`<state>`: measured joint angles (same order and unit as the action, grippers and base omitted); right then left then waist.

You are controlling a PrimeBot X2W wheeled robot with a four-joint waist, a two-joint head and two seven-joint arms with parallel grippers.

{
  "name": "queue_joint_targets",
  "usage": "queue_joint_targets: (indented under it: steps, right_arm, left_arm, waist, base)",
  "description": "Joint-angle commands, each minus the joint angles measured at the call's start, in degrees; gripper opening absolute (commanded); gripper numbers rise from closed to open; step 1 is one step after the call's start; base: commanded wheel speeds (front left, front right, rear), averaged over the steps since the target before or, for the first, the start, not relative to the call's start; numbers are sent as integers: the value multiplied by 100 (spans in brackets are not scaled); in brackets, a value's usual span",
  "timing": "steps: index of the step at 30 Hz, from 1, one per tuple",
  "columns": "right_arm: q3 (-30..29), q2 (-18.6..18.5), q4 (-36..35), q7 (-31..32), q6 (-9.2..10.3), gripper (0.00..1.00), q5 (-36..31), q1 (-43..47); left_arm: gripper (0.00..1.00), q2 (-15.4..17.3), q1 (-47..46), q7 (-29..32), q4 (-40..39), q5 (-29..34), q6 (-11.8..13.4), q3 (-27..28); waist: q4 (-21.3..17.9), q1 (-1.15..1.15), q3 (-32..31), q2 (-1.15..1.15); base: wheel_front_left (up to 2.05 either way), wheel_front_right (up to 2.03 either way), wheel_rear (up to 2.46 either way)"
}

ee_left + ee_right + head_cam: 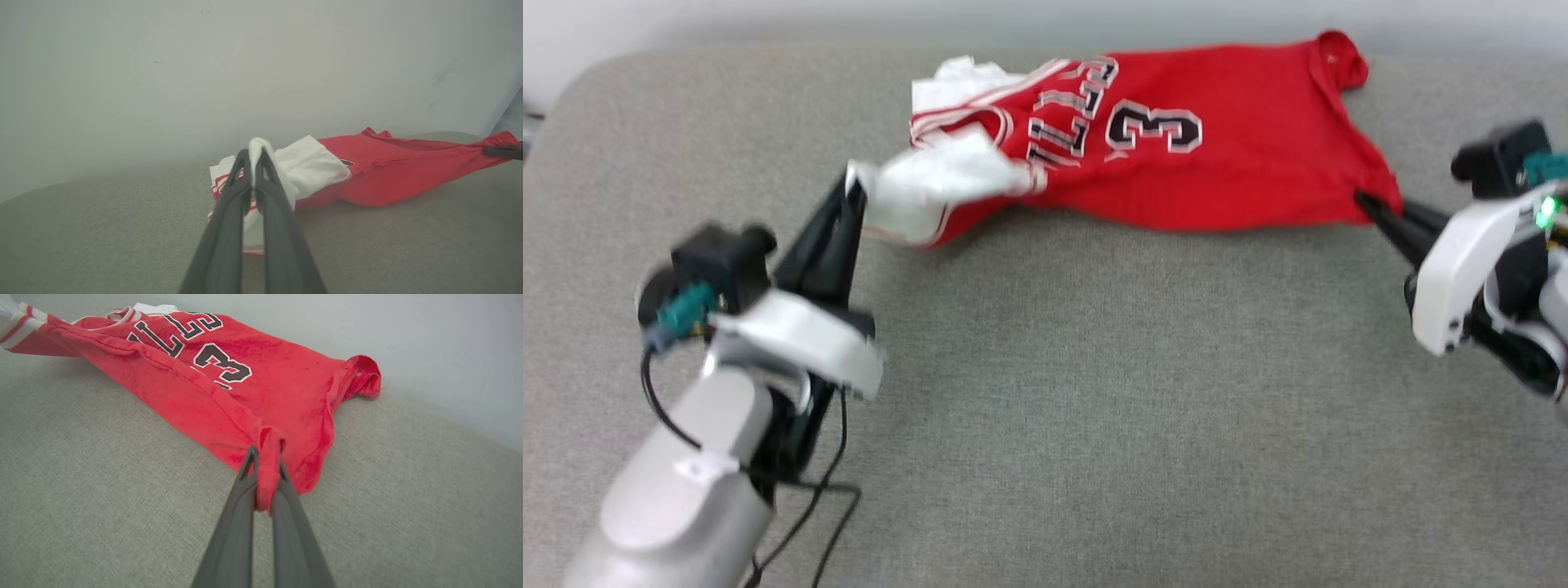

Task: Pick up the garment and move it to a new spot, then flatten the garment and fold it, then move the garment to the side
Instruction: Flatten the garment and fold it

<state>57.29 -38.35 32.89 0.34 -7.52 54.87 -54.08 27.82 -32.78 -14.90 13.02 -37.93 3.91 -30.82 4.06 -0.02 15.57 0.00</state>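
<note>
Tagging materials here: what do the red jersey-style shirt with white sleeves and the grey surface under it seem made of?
Red jersey-style shirt with white sleeves: soft knit cloth, probably; matte, slightly fuzzy, draping and bunching where pinched. Grey surface: looks like woven upholstery fabric, matte, with a fine flecked weave.

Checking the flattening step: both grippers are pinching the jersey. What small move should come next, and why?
Probably draw the grippers slightly apart to tension the garment: the left gripper is shut on its white sleeve, the right gripper on a red hem corner, yet it lies bunched and wrinkled near the sleeves.
</note>
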Motion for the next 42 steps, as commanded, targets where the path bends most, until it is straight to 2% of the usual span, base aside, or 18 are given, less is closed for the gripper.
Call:
queue_joint_targets:
  steps: [1, 10, 17, 23, 35, 39, 42]
  right_arm:
    - [16, -68, -33, -17, 7, 0, 43, 123]
    - [250, -372, -421, -29, 7, 0, 431, 1416]
    - [329, -603, -666, -53, 7, 0, 585, 2356]
    - [210, -779, -797, -146, 7, 0, 638, 3065]
    - [-249, -1031, -1139, -239, 7, 0, 620, 4299]
    - [-511, -1045, -1255, -185, 7, 0, 578, 4527]
    - [-736, -979, -1344, -156, 7, 0, 491, 4574]
  left_arm:
    - [0, 19, 172, -29, -44, -37, 43, 23]
    - [0, 235, 2043, -11, -351, -463, 273, -30]
    - [0, 183, 3237, -16, -606, -738, 503, -140]
    - [0, 220, 3971, 158, -783, -1026, 563, -271]
    - [0, 362, 4762, 596, -1130, -1406, 612, -489]
    - [0, 452, 4772, 483, -1210, -1256, 723, -451]
    - [0, 499, 4567, 426, -1249, -1140, 702, -424]
  waist:
    - [7, 2, -234, 0]
    - [-76, 2, -1040, 0]
    - [-131, 2, -1526, 0]
    - [-111, 2, -1721, 0]
    - [-19, 2, -1837, 0]
    - [-14, 2, -1841, 0]
    - [-30, 2, -1830, 0]
  base:
    - [0, 0, 0]
    - [0, 0, 0]
    - [0, 0, 0]
    - [0, 0, 0]
    - [0, 0, 0]
    - [0, 0, 0]
    - [0, 0, 0]
